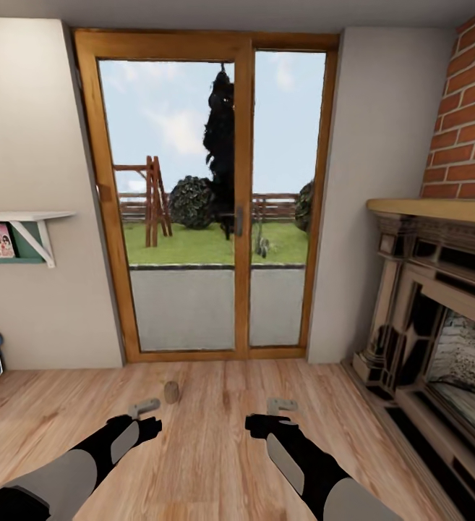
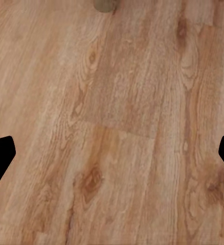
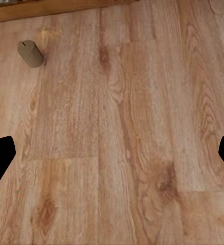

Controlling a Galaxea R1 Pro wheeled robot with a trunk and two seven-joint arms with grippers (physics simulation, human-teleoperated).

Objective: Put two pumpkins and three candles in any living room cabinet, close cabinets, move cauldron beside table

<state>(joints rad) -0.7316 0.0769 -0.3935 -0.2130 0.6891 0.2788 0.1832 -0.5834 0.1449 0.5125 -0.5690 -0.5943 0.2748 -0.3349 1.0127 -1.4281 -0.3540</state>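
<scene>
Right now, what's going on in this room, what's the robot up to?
The robot faces a glass patio door, both arms stretched low over the wooden floor. Nothing is held: the left gripper and the right gripper are both open and empty. One small beige candle stands upright on the floor just ahead of the left gripper, apart from it, in front of the door. A grey fireplace stands at the right.

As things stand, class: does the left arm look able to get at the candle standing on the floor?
Probably yes. The candle stands upright on bare wooden floor just ahead of the left gripper, slightly toward the right arm's side, with nothing between them. The open fingers hold nothing. A short forward and downward reach looks enough.
</scene>
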